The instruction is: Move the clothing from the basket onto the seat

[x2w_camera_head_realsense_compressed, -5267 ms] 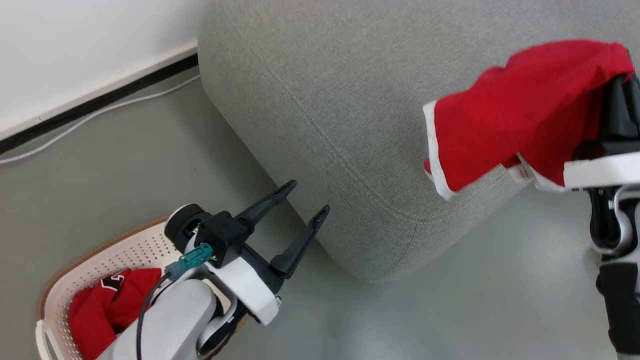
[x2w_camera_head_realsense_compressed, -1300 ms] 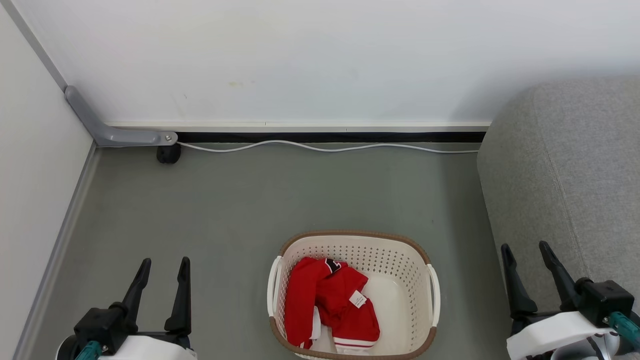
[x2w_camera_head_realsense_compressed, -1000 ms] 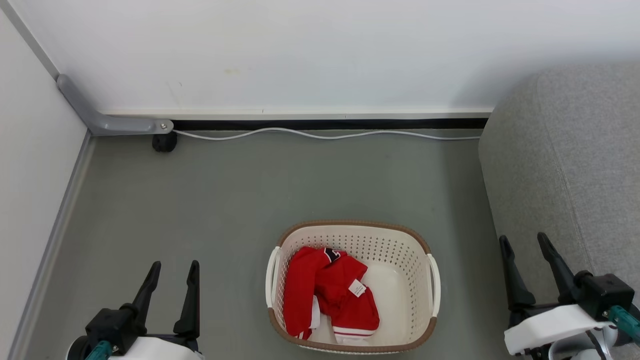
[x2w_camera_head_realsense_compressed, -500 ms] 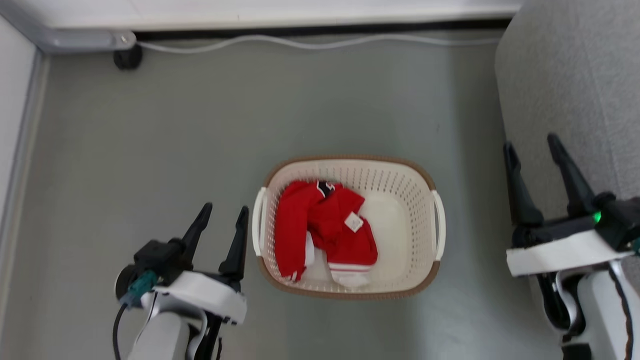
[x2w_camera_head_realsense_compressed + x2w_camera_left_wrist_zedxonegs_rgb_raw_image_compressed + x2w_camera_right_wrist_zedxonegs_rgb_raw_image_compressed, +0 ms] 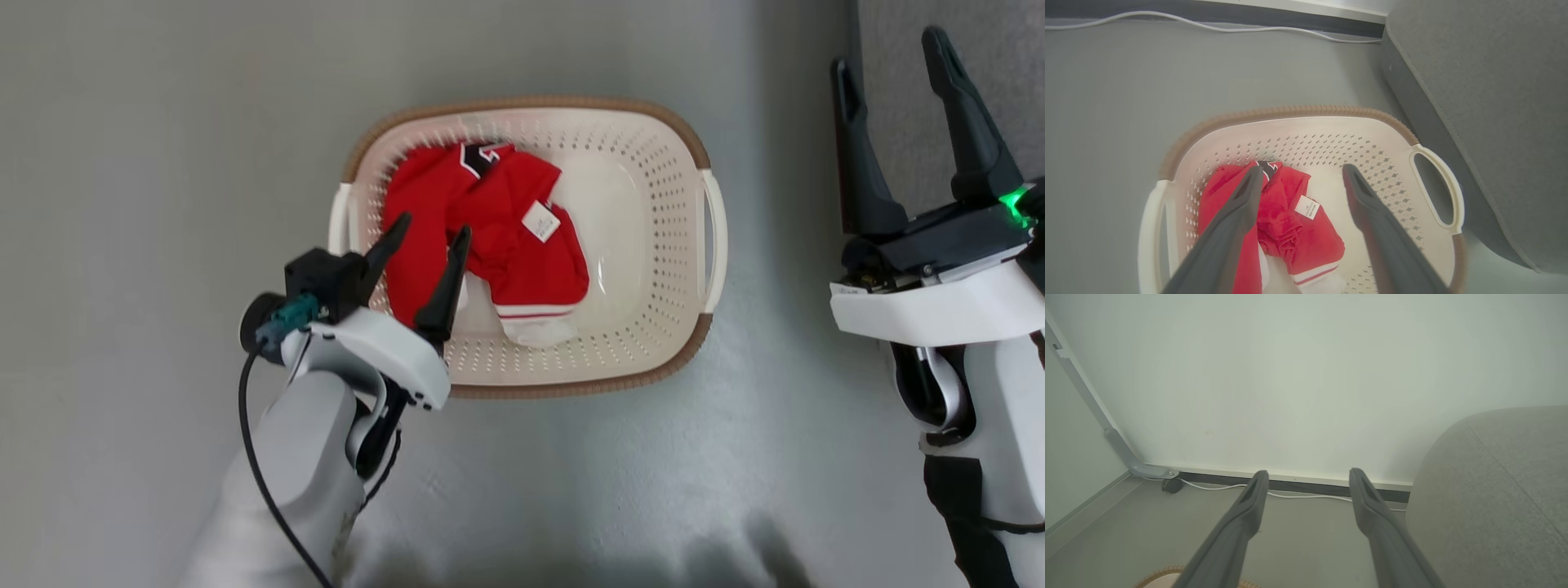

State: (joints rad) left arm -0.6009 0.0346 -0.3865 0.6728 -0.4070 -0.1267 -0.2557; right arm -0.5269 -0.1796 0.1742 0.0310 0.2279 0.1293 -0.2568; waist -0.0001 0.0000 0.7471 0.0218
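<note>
The cream basket [image 5: 653, 131] with a brown rim stands on the floor, and red clothing [image 5: 498, 220] with a white tag lies bunched in its left half. My left gripper [image 5: 433, 229] hangs open over the basket's near-left corner, above the clothing. In the left wrist view the open left gripper [image 5: 1300, 173] frames the clothing [image 5: 1306, 241] inside the basket [image 5: 1392, 163]. My right gripper [image 5: 890, 53] is open and empty, off to the basket's right beside the grey seat [image 5: 1004, 49]. The seat [image 5: 1486, 102] rises just right of the basket.
Grey floor [image 5: 163, 204] surrounds the basket. A white cable [image 5: 1208, 26] runs along the dark skirting by the wall. In the right wrist view I see the white wall [image 5: 1290, 375], a grey corner bracket [image 5: 1126, 457] with a small wheel and the seat's rounded end [image 5: 1494, 498].
The head view has tipped down onto the basket. My left gripper has swung right and forward from the floor beside the basket to over the clothing. The left gripper stays open, and the right gripper has opened.
</note>
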